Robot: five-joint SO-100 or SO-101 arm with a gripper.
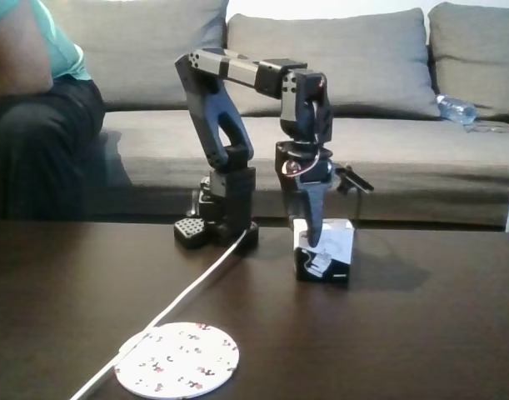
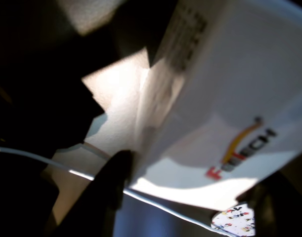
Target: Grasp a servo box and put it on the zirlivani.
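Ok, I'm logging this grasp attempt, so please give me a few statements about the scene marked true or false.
1. The servo box stands on the dark table. True.
2. The servo box sits on the zirlivani. False: the disc lies apart, nearer the camera and to the left in the fixed view.
3. The gripper reaches down at the box. True.
4. A white cable runs across the table. True.
5. A plastic bottle stands on the table. False: a bottle lies on the sofa.

- A dark brown table
- On it: the servo box, the zirlivani, a white cable, the arm's base
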